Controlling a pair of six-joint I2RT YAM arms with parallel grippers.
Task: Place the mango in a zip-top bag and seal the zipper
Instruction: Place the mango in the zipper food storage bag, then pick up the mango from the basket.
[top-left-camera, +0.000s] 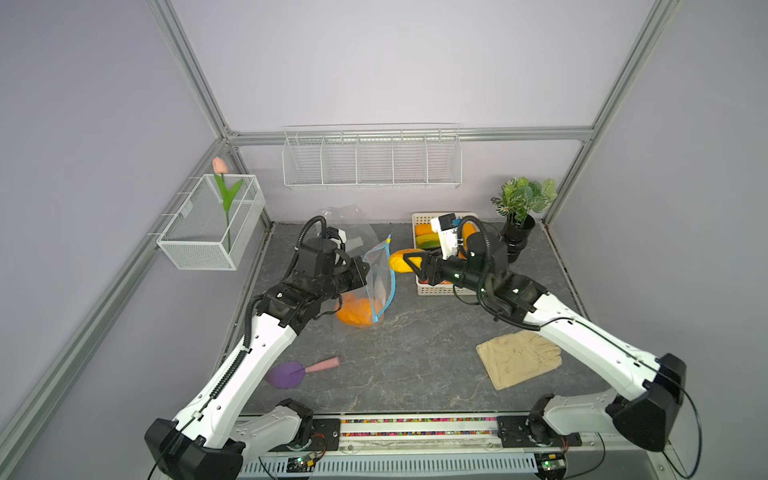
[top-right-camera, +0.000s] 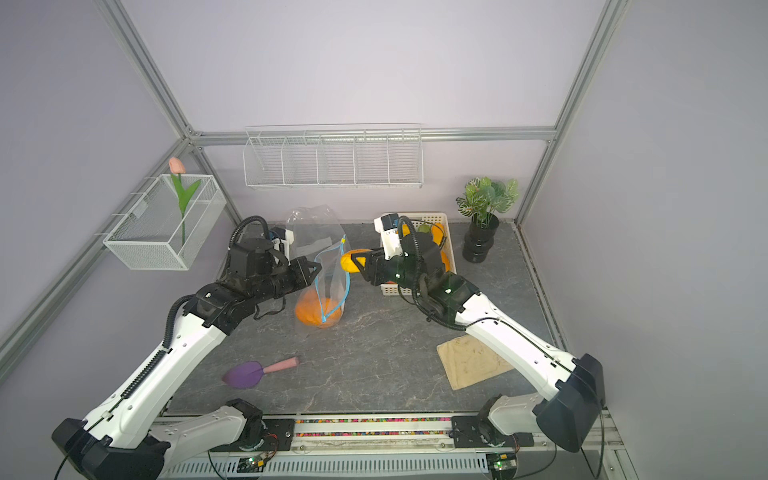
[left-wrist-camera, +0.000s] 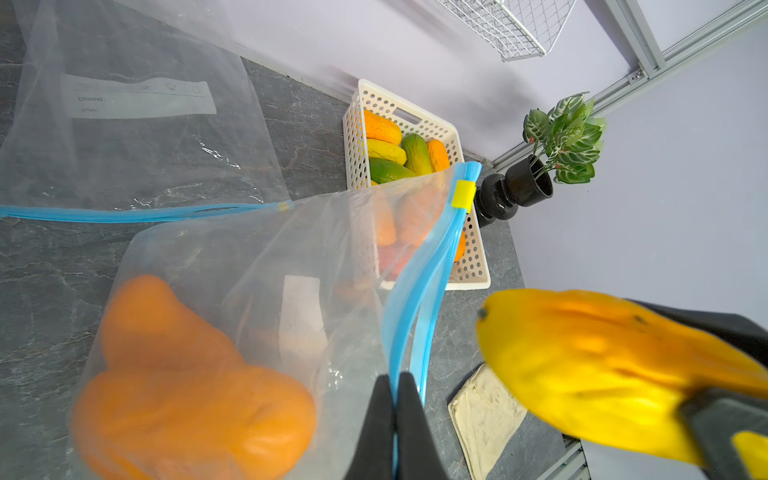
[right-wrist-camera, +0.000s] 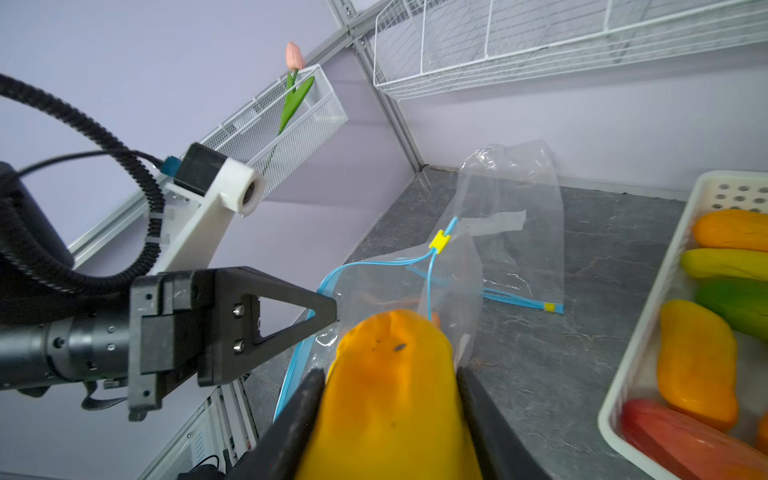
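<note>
Near the middle of the table (top-left-camera: 415, 353), the zip-top bag (top-left-camera: 380, 282) is held upright by its blue rim. The left gripper (left-wrist-camera: 395, 386) is pressed together on one lip of that rim, as far as can be seen, so that the mouth is pulled up and turned toward the other arm. In the right wrist view the two blue lips are seen apart, with a gap between them. The yellow slider (left-wrist-camera: 463, 193) is parked at the far end of the zipper, where the opening is not blocked by it. Orange fruits are already lodged in the bottom of the bag, by which the bag is weighed down on the table.

The mango (top-left-camera: 399, 261) is clamped in the right gripper (top-left-camera: 411, 267). The jaws are closed on its rear half, so the free yellow end is left pointing at the mouth. The mango is held in the air just beside the rim, between the bag and the white basket (top-left-camera: 420, 217) of other fruit — it is not yet inside. The insertion step is judged to be in hand, and the sealing is not begun. A second bag (left-wrist-camera: 124, 124) is left flat behind, unused.
</note>
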